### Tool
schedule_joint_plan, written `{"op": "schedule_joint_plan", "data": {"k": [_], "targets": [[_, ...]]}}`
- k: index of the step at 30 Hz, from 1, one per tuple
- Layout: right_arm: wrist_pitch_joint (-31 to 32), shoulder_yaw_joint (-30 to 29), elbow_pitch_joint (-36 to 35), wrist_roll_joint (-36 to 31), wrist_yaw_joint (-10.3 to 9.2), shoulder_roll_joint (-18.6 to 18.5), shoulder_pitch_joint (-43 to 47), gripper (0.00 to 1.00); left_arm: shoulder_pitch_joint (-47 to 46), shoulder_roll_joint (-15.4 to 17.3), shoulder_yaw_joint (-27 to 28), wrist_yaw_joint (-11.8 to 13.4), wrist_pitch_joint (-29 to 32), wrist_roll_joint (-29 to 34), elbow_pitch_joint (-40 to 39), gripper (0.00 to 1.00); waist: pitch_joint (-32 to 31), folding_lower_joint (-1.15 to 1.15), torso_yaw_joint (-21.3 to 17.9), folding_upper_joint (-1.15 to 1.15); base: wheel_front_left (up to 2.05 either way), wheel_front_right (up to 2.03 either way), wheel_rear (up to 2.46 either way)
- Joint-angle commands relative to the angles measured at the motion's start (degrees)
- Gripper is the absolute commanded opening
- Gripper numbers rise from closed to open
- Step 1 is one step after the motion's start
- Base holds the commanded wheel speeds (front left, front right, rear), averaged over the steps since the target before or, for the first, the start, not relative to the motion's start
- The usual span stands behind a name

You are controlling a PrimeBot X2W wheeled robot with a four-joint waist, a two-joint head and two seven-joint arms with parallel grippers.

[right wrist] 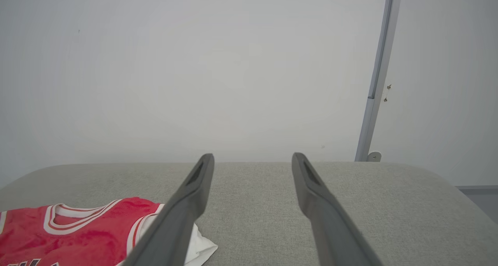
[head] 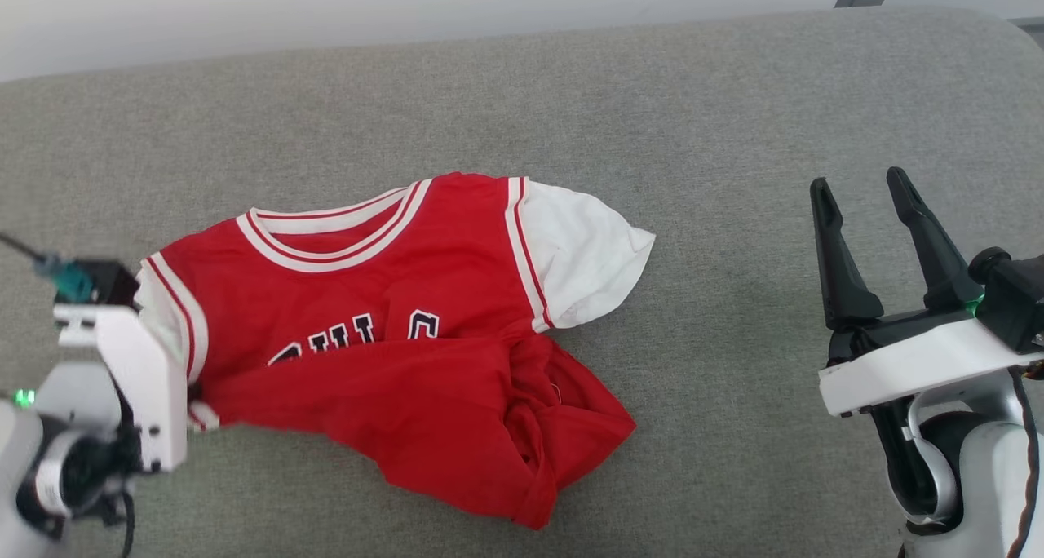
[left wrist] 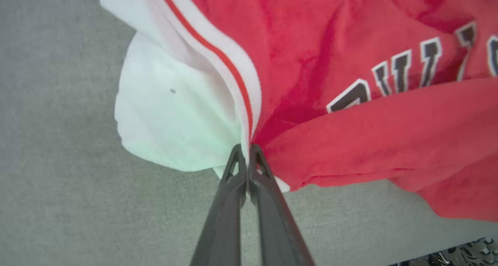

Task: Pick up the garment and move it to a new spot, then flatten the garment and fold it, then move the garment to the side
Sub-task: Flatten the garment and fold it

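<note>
The garment, a red jersey with white sleeves, striped trim and black-and-white lettering, lies crumpled on the grey padded surface. Its lower half is folded up over the print. My left gripper is shut on the garment where the white left sleeve meets the red body. In the head view that gripper sits at the garment's left edge, mostly hidden behind its white wrist bracket. My right gripper hovers open, well to the right of the garment and apart from it. Between its spread fingers, the right gripper holds nothing, and the garment lies at lower left.
The grey padded surface stretches wide around the garment, with a rounded far right corner. A pale wall rises behind it. A grey metal post stands at the back right.
</note>
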Motion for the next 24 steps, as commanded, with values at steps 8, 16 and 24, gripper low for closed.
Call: {"op": "schedule_joint_plan", "data": {"k": [8,16,24], "targets": [[0.38,0.19,0.05,0.0,0.0,-0.03,-0.08,1.0,9.32,-0.24,0.87,3.76,-1.84,-2.45,-3.23,0.0,0.53,0.0,0.68,0.0,0.0,0.0,0.0],[0.88,1.12,0.52,0.46,0.0,-0.25,-0.27,1.0,8.48,-1.18,2.1,3.3,-4.99,-2.64,-1.33,1.0,0.32,0.0,0.76,0.0,0.0,0.0,0.0],[1.37,1.24,0.81,0.89,0.0,-0.91,0.59,1.0,9.58,0.41,5.65,3.07,-10.56,-2.08,-3.28,1.0,-0.31,0.0,1.37,0.0,0.0,0.0,0.0]]}}
